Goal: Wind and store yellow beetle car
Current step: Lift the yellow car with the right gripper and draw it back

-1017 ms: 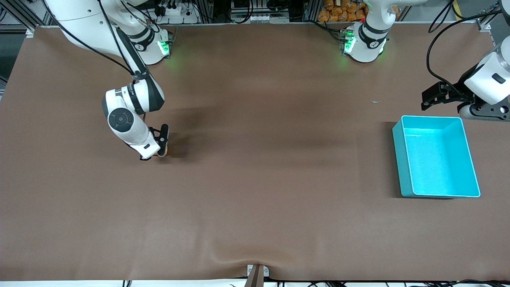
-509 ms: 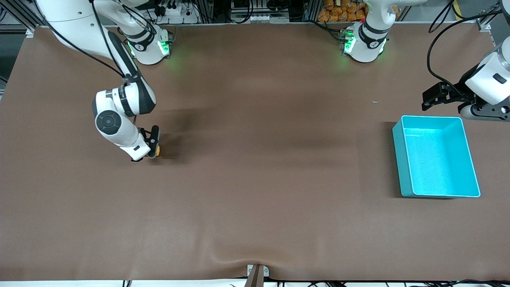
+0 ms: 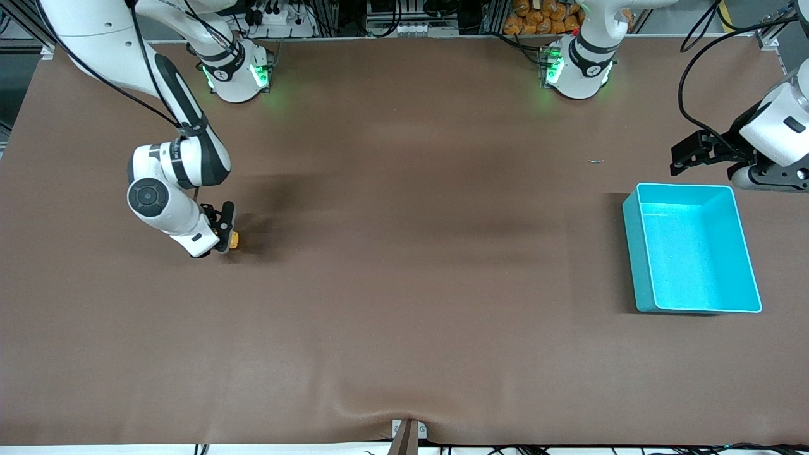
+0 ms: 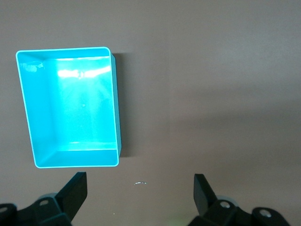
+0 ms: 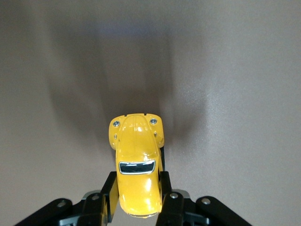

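The yellow beetle car is clamped by its sides between my right gripper's fingers. In the front view the car sits low at the brown table near the right arm's end, with my right gripper shut on it. The turquoise bin stands empty toward the left arm's end; it also shows in the left wrist view. My left gripper hangs open and empty above the table beside the bin's edge farther from the front camera; it waits. It shows in its own wrist view.
A small pale scrap lies on the table beside the bin; it also shows in the left wrist view. The brown table cover bulges at the edge nearest the front camera.
My right gripper has dragged the yellow car along the table toward the right arm's end. The left arm has barely moved.
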{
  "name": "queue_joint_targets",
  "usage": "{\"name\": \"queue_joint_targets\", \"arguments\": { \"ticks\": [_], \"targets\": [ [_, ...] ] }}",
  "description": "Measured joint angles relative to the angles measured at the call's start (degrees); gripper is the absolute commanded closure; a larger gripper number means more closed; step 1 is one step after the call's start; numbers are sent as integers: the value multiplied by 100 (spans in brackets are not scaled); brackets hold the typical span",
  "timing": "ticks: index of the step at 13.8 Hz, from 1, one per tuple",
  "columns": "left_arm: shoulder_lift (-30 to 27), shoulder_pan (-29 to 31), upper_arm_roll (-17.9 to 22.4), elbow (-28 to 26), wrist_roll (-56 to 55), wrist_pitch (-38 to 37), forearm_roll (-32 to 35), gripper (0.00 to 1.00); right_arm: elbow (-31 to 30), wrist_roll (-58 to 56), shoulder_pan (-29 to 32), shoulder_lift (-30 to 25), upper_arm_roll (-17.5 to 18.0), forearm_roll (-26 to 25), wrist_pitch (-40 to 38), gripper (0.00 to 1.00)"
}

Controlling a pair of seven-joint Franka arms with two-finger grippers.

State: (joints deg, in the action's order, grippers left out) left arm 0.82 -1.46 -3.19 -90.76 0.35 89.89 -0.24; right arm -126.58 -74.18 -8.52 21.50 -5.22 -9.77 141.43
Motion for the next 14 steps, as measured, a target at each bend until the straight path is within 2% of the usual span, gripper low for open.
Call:
{"name": "queue_joint_targets", "arguments": {
  "ticks": [14],
  "targets": [
    [0, -13, -6, 0, 0, 10, 0, 0, -12, -688, 533, 8, -5, -3, 125, 68]
  ]
}}
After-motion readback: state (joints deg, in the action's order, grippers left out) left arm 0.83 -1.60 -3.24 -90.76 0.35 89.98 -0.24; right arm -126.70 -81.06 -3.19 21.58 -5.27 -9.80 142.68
